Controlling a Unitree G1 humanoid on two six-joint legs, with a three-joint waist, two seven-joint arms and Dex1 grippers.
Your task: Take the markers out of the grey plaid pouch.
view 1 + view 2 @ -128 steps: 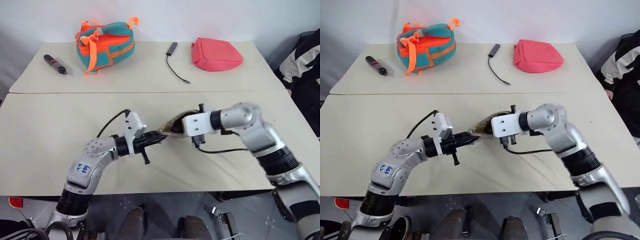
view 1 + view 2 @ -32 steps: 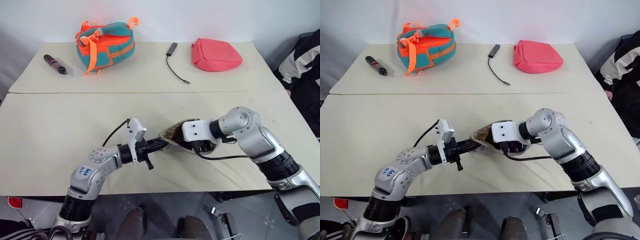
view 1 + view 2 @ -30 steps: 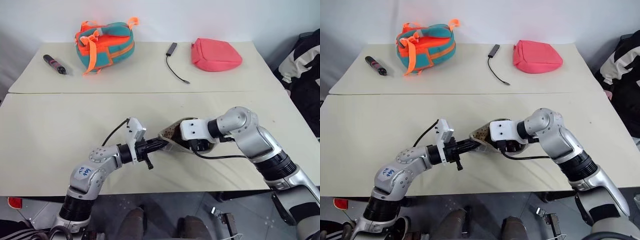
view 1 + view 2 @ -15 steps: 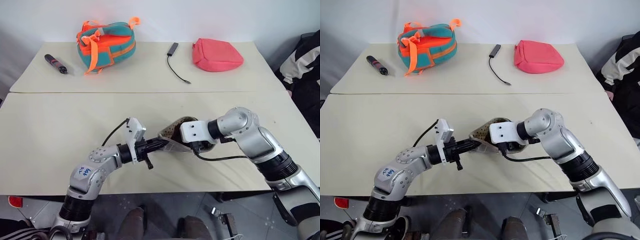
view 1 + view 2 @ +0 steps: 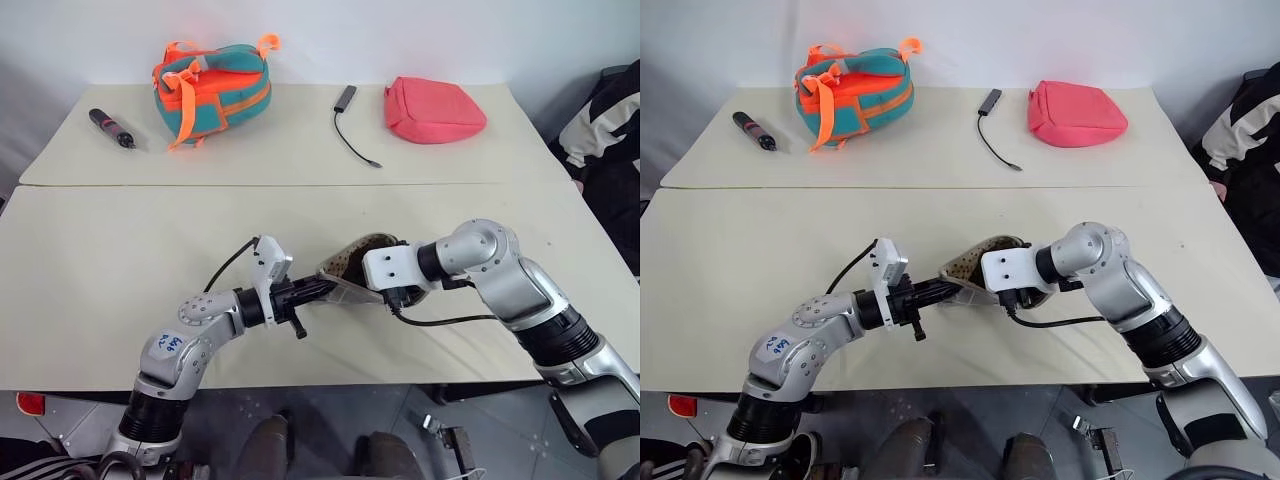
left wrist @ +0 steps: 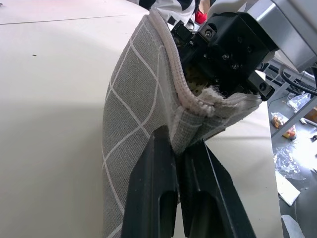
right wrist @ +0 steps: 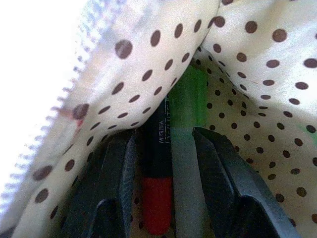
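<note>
Grey pouch [image 6: 133,119] held by our shut left pincer [image 6: 179,148]. Our right pincer [image 7: 163,148], half-closed inside, should squeeze both markers [image 7: 157,198] together.

Tight quarters inside the grey plaid pouch [image 6: 130,104]: dotted lining crowds the right gripper [image 7: 163,168] on both sides. The markers [image 7: 166,148] fill the gap between its fingers.

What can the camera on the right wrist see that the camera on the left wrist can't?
Right wrist view alone: inside the pouch, two markers, one red and one green, lying between the right gripper and its black fingers.

Left wrist view alone: the pouch's grey plaid outside, the left gripper shut on its zipper edge, and the table.

Both: the pouch's dotted lining, seen in the left wrist view just as a glimpse past the opening.
</note>
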